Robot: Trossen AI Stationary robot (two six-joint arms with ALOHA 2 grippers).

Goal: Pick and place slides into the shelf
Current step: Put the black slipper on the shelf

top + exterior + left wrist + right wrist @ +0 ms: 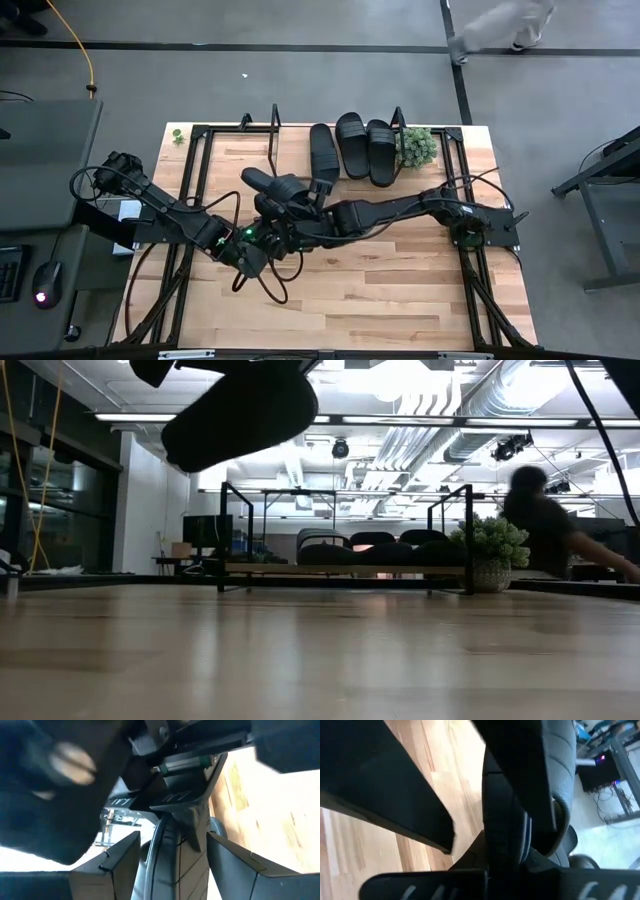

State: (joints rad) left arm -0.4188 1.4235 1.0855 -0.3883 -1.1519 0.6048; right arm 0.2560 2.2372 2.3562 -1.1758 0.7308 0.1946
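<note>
Wooden table (400, 290), shelf (290, 135) at its 12 o'clock edge.
Centre: left gripper (262, 238) part open around a raised slide (268, 186), right gripper clamped on it; beyond, three slides (352, 146) on shelf, plant (417, 146) at 1 o'clock.

Two dark arms, matte black segmented links. Left arm (170, 212): loose black cables looping off it, small green light near wrist. Right arm (400, 208): black cables coiled at base. Left wrist view: grey housing with embossed markings, angular black fingers (120, 865).
</note>
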